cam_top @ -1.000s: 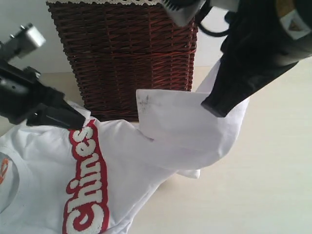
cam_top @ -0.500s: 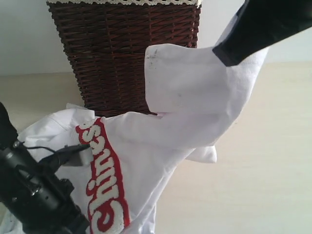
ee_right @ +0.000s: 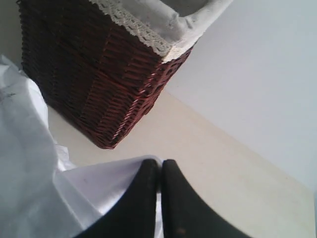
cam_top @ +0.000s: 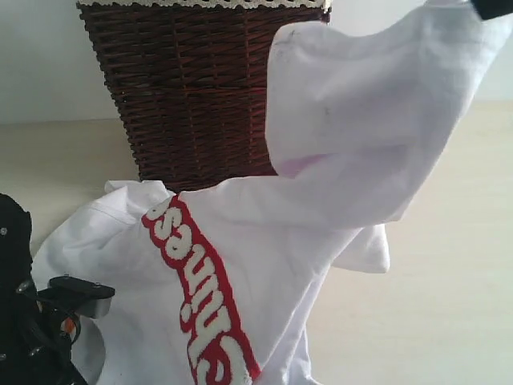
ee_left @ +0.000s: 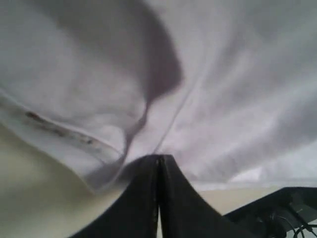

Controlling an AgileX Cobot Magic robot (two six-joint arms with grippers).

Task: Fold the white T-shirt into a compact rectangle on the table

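Cream table (cam_top: 449,281); white T-shirt (cam_top: 264,233) bunched, end aloft.

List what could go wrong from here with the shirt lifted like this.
The lifted part of the white T-shirt hangs close to the wicker basket and may snag on the weave. The right gripper is shut on only a thin edge of cloth, which could slip free. The cloth bunches at the left gripper, so folds may set crooked.
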